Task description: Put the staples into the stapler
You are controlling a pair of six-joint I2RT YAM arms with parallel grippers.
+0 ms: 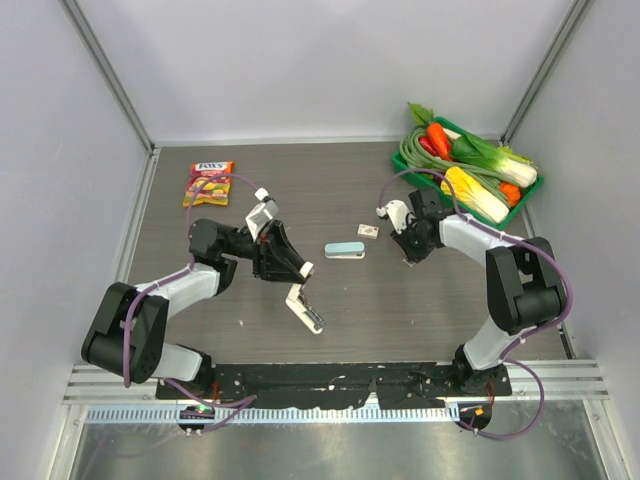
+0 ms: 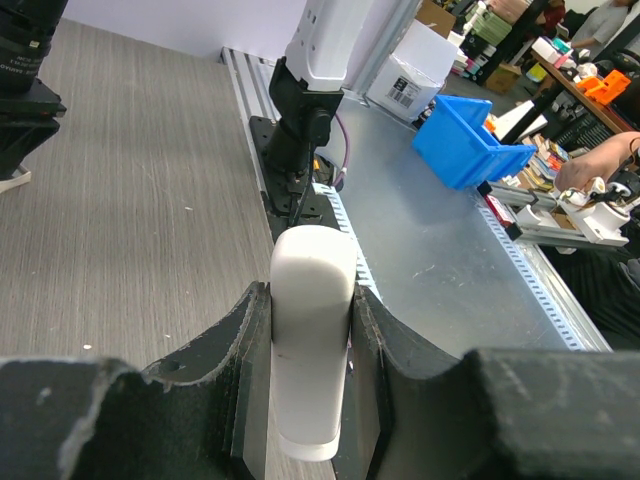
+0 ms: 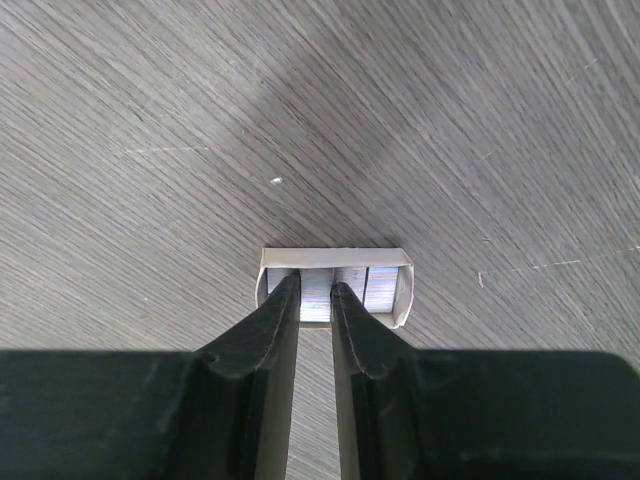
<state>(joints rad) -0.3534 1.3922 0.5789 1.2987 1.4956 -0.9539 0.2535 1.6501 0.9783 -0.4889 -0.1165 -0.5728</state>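
Left gripper [image 2: 310, 312]: clenched on a white stapler [image 2: 312, 268], whose rounded body stands between the two black fingers. In the top view, this gripper [image 1: 296, 274] sits over the middle of the grey wood-grain table [image 1: 420, 315], and the white stapler [image 1: 306, 310] hangs from it, angled toward the near edge. Right gripper [image 3: 313, 292]: jaws drawn almost together with the tips inside a small open cardboard tray [image 3: 330, 257]. They grasp one strip of the staples [image 3: 381, 290] lying in it, and more silver strips show on either side of the tips. The tray rests flat on the table. In the top view, the right gripper [image 1: 407, 248] points down at the table right of centre, and its body hides the tray. A tiny cream staples box [image 1: 368, 232] with a reddish mark lies on the table just to the left of that gripper, apart from it. A pale blue stapler [image 1: 344, 250] lies near that box, on its near side. A snack bag [image 1: 208, 183] lies at far left. A green basket [image 1: 532, 186] of toy vegetables stands at far right.
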